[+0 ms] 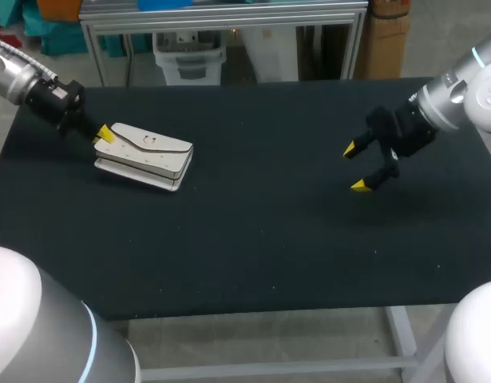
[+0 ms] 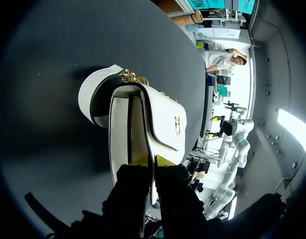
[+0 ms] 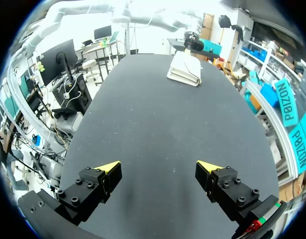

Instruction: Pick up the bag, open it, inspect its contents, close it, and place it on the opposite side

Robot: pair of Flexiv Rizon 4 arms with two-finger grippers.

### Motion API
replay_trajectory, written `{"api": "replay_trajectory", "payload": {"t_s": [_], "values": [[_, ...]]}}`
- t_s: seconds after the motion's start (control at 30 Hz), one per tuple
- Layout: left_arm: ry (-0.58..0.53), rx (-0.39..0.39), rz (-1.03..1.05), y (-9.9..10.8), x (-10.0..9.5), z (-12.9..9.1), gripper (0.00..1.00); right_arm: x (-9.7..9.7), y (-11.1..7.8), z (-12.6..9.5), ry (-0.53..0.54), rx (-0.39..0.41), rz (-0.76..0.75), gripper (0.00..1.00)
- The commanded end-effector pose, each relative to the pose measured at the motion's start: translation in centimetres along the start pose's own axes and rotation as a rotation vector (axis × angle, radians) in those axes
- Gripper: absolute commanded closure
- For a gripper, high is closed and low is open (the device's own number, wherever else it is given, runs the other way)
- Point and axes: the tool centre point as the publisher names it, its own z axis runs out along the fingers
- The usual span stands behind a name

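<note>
Head: you've got the bag [image 1: 145,155] flat on the table's [image 1: 253,239] left half, left gripper [image 1: 104,134] at its outer end, right gripper [image 1: 361,166] well apart.
Left wrist: 2 fingers nearly closed, pinching the bag's front panel edge.
Right wrist: jaws spread wide, empty, bag far ahead.

Soft, even light falls from above on the matte dark table [image 1: 253,239]. Faint shadow sits under the right pincer [image 1: 358,167]. A darker shadow lies beside the bright white bag [image 2: 162,119] ahead of the left pincer [image 2: 153,160].
</note>
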Motion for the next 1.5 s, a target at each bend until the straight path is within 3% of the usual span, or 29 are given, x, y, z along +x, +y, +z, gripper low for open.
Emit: {"api": "replay_trajectory", "payload": {"t_s": [0.03,0.17,0.27,0.7,1.03,1.27,1.5], "values": [[0.102,0.176,-0.101,1.8,0.5,2.4,1.0,0.0,0.0,0.0,0.0,-0.001,0.0,0.0],[0.195,0.276,-0.13,2.4,1.1,4.3,1.0,0.0,0.0,0.0,0.0,-0.001,0.0,0.0],[0.195,0.361,-0.135,2.4,1.5,6.0,1.0,0.0,0.0,0.0,0.0,-0.001,0.0,0.0],[0.26,0.455,-0.065,0.7,6.2,9.5,1.0,0.0,0.0,0.0,0.0,-0.001,0.0,0.0],[0.237,0.555,-0.05,1.6,6.1,14.0,1.0,0.0,0.0,0.0,0.0,-0.001,0.0,0.0],[0.229,0.677,-0.019,2.8,7.2,15.3,1.0,0.0,0.0,0.0,0.0,-0.001,0.0,0.0],[0.125,0.677,0.021,3.3,8.1,15.8,1.0,0.0,0.0,0.0,0.0,-0.001,0.0,0.0]]}}
